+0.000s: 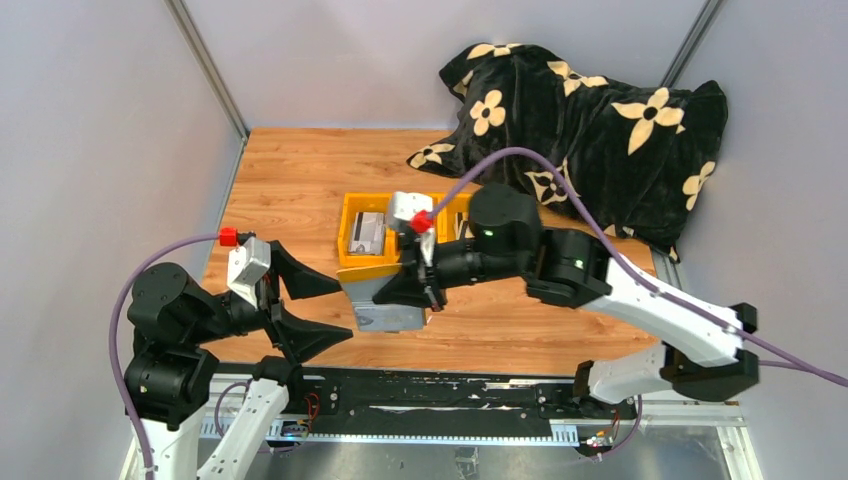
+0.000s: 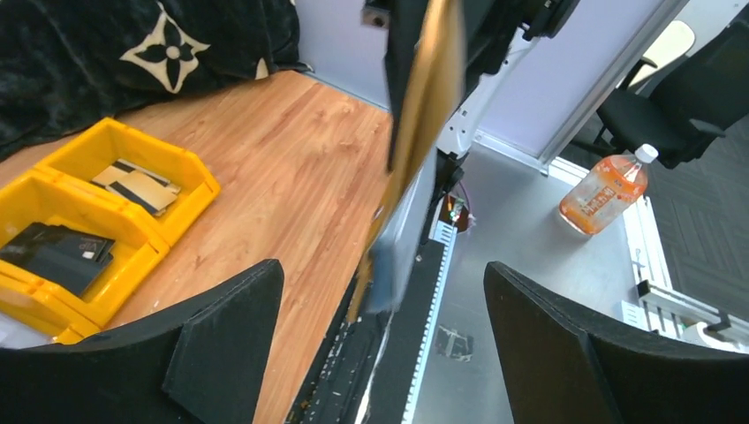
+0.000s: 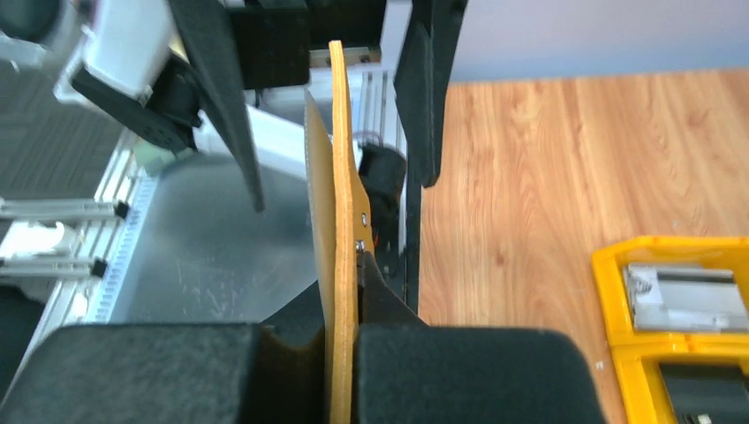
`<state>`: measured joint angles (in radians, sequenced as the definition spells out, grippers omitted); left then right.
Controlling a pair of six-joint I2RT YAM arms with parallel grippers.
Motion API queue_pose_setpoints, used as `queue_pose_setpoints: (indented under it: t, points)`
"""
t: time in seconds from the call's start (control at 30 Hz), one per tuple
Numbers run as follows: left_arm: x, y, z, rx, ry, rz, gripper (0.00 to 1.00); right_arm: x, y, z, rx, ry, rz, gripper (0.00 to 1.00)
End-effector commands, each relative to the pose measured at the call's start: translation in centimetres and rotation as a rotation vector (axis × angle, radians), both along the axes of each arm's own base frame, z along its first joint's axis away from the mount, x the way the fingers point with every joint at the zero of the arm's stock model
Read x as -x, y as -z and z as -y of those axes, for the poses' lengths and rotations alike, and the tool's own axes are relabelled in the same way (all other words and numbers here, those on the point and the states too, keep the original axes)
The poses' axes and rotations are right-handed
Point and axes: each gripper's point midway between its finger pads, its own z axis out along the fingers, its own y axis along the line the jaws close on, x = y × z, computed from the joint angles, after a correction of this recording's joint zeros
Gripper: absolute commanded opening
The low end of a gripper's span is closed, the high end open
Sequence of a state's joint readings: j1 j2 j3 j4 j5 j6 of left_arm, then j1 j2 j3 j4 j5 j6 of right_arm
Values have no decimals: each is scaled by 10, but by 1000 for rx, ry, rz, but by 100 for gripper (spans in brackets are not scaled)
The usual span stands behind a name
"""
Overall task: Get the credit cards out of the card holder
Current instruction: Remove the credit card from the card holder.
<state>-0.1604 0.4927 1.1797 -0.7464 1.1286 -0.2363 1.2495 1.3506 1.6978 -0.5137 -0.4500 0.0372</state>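
Note:
My right gripper (image 1: 425,285) is shut on the mustard-yellow card holder (image 1: 385,300) and holds it on edge above the table's front edge. In the right wrist view the card holder (image 3: 340,221) is pinched edge-on in the right gripper (image 3: 343,353). My left gripper (image 1: 343,308) stands open just left of it, and in its own view the card holder (image 2: 415,150) hangs between the wide-apart fingers (image 2: 221,344) without touching them. Pale grey credit cards (image 1: 368,232) lie in the tray's left compartment. Whether any sit inside the holder is hidden.
A yellow compartment tray (image 1: 350,205) stands mid-table behind the holder, with dark and grey cards (image 2: 137,185) in its bins. A black flowered blanket (image 1: 590,120) fills the back right corner. Beyond the table's front edge stands an orange bottle (image 2: 609,190) on a grey metal surface.

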Motion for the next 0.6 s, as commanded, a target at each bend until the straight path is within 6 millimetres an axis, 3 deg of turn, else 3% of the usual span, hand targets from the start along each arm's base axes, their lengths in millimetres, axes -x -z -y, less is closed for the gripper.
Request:
queue_pose_setpoints:
  t: [0.0, 0.2, 0.37, 0.57]
  points:
    - [3, -3, 0, 37, -23, -60, 92, 1, -66, 17, -301, 59, -10, 0]
    - [10, -15, 3, 136, -13, -109, 99, 3, -80, 24, -467, 97, -129, 0]
    - [11, -18, 6, 219, 8, -142, 99, 2, -92, 21, -621, 97, -259, 0]
    - [13, -18, 6, 236, 18, -132, 88, 0, -91, 13, -703, 91, -346, 0]
